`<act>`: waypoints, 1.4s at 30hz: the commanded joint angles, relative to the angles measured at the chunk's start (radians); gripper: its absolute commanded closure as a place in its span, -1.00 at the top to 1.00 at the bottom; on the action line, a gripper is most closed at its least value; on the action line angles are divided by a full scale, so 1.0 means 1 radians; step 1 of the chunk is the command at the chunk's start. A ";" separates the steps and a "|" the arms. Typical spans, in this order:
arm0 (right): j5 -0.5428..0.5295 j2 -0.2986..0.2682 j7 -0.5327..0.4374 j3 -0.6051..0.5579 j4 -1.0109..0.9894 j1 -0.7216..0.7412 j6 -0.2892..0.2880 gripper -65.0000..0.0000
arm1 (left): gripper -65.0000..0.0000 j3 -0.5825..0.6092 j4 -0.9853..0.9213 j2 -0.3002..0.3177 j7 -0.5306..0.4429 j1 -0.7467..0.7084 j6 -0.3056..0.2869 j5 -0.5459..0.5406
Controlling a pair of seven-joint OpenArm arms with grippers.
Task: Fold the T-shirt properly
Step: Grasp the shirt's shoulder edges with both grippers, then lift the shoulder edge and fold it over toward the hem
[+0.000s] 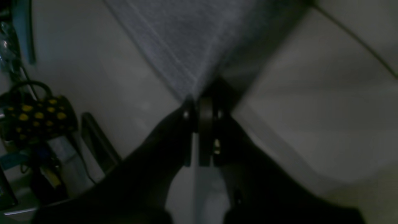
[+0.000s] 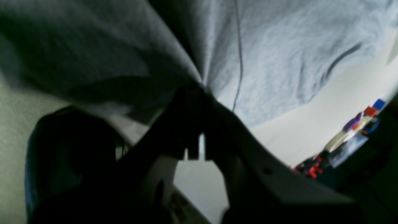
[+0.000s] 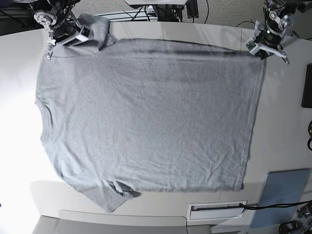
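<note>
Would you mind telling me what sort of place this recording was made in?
Probably a robotics lab or workshop bench. A white table carries a T-shirt spread between two robot arms, cables run behind it, and cluttered gear sits beside it.

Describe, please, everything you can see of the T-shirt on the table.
The T-shirt is heather-grey knit, short-sleeved, and lies spread nearly flat on the white table, plain side up, lightly wrinkled. One sleeve is crumpled at the near edge. The right end effector pinches the far shoulder corner, and the left end effector pinches the far hem corner; both corners look slightly lifted.
</note>
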State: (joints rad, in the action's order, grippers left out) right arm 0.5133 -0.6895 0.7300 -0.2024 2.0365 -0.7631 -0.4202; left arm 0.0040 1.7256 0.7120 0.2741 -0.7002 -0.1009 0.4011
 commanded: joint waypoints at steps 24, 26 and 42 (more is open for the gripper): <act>0.032 -0.014 0.020 0.147 0.154 -0.071 0.140 -1.00 | -1.00 -0.309 0.199 0.011 0.032 -0.132 -0.145 -0.303; -0.003 -0.014 -0.003 0.163 0.154 -0.039 0.140 -1.00 | -1.00 -0.307 0.191 0.010 0.032 -0.094 -0.189 -0.333; -0.184 -0.011 -0.129 0.164 -0.074 0.288 0.110 -1.00 | -1.00 -0.190 0.025 0.000 0.008 0.161 -0.232 -0.386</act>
State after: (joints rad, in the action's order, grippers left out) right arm 0.3145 -0.6819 0.6067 -0.0486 1.9514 -0.4805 -0.3248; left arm -0.1757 1.7390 0.6930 0.2916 -0.5426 -0.3489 0.0128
